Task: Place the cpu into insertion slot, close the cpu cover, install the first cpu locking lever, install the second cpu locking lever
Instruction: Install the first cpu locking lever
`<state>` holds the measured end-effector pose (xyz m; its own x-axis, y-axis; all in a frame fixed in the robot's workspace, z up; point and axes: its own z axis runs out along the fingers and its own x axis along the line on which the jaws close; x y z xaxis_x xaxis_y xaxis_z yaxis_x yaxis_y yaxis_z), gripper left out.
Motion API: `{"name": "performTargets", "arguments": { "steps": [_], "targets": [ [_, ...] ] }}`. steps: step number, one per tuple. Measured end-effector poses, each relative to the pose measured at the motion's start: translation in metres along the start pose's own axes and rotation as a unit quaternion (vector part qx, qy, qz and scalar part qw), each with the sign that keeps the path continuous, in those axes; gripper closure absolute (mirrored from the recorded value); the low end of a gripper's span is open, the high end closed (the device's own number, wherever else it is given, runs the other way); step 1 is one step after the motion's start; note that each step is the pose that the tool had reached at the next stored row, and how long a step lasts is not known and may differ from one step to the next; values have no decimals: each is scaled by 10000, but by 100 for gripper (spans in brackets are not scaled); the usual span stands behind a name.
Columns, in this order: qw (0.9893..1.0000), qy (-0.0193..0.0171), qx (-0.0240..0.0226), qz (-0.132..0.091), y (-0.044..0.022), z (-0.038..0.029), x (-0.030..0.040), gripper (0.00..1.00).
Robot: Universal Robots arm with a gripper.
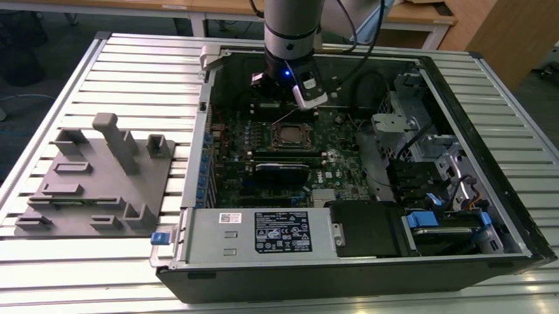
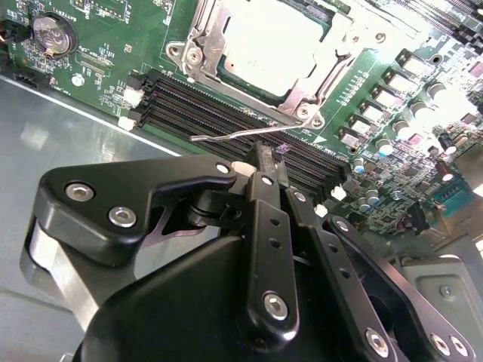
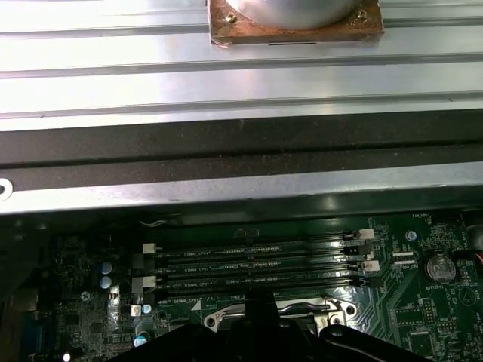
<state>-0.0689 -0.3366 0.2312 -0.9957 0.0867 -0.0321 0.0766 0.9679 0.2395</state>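
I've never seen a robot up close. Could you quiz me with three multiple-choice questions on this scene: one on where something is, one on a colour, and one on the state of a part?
1. Where is the gripper?
A. Over the grey stand on the table.
B. Over the motherboard, close to the cpu.
C. Outside the computer case.

2. What colour is the motherboard?
A. Red.
B. White.
C. Green.

3. How does the cpu cover lie?
A. Down flat around the cpu.
B. Standing upright.
C. Off on the table.

Answers:
1 B, the second wrist view shows the cpu just beyond the gripper.
2 C, the board is green in both wrist views.
3 A, its silvery frame rings the cpu's top.
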Motion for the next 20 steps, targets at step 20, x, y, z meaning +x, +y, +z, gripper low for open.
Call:
{"name": "performTargets", "arguments": {
  "steps": [20],
  "targets": [
    [9999, -127, -51, -29, 1, -2, 0, 90]
  ]
}}
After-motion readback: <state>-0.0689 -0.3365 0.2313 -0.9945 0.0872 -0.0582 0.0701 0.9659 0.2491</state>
